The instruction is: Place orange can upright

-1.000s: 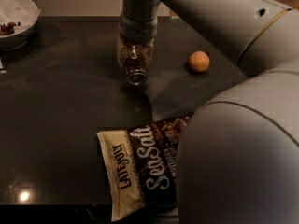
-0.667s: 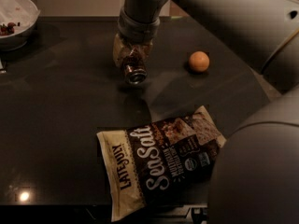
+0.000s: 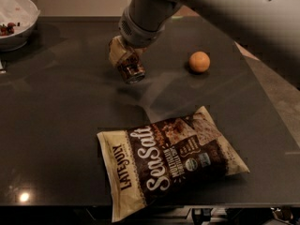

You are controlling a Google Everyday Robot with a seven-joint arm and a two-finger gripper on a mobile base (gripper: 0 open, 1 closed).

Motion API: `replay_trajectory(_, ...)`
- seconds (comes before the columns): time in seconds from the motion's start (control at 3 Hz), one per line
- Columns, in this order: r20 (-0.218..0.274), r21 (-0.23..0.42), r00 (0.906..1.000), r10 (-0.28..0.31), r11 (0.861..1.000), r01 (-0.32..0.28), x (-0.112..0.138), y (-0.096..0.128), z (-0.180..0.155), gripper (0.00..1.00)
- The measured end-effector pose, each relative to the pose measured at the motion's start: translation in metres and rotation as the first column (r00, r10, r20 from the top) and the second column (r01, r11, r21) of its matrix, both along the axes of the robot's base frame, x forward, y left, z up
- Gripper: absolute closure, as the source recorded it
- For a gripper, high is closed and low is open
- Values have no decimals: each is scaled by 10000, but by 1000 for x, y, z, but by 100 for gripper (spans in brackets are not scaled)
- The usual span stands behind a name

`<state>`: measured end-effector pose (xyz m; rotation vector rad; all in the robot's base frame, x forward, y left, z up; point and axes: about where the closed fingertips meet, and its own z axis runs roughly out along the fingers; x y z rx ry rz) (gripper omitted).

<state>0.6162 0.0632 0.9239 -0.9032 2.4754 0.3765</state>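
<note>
The orange can (image 3: 131,69) is coppery brown with dark markings and a silver end. It is held tilted, its silver end pointing down toward the front, just above the dark table (image 3: 61,125) at the back middle. My gripper (image 3: 123,55) is shut on the can's upper part, with a cream-coloured finger (image 3: 114,52) along its left side. My grey arm comes in from the upper right.
A round orange ball (image 3: 199,62) lies to the right of the can. A large brown-and-cream chip bag (image 3: 171,158) lies flat at the front middle. A white bowl (image 3: 18,29) with dark bits stands at the back left corner.
The arm has swung up and to the right, uncovering the chip bag. The can stays in the gripper and is tilted more steeply, its end staying about in place.
</note>
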Motion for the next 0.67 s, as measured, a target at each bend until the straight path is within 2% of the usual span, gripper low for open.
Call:
replay_trajectory(0.33,1073,542,9880,1111,9916,-1174,-5,6,3,100)
replay_trajectory(0.67,1980,1012,9616,1899,9719,-2127,-8,9,2,100)
